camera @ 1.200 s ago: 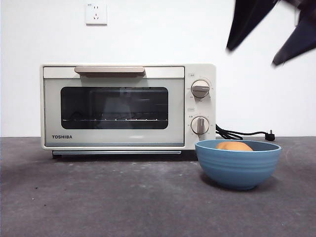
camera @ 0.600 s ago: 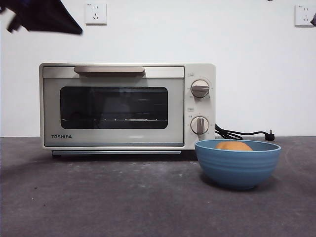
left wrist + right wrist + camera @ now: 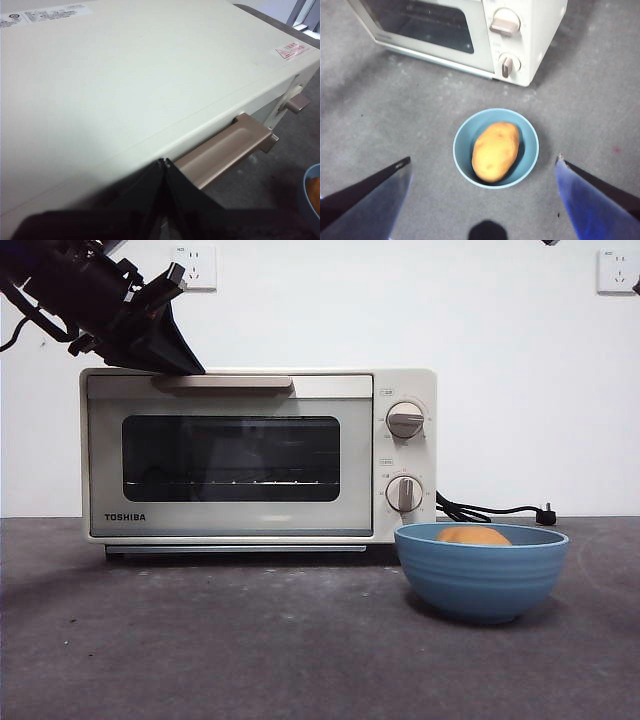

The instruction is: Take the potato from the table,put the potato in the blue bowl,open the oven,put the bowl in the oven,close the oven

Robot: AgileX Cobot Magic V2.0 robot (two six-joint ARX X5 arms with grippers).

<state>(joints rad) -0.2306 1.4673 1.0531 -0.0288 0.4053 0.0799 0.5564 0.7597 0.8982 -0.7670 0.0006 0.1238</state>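
Note:
The potato (image 3: 475,536) (image 3: 495,151) lies in the blue bowl (image 3: 482,580) (image 3: 462,150), which stands on the table (image 3: 200,640) in front of the oven's right end. The oven (image 3: 230,525) (image 3: 125,75) (image 3: 535,30) has its door closed. My left gripper (image 3: 190,368) (image 3: 165,162) is shut and empty, its tip at the oven's top front edge, just by the left end of the beige handle (image 3: 222,382) (image 3: 225,150). High above the bowl, my right gripper (image 3: 484,158) hangs open and holds nothing.
Two grey knobs (image 3: 405,420) sit on the oven's right panel. A black power cord (image 3: 490,510) lies on the table behind the bowl. Wall sockets (image 3: 194,267) are mounted on the white wall behind.
The right arm rose out of the front view's top right. The left arm came in at the top left and dropped to the oven's top edge by the handle.

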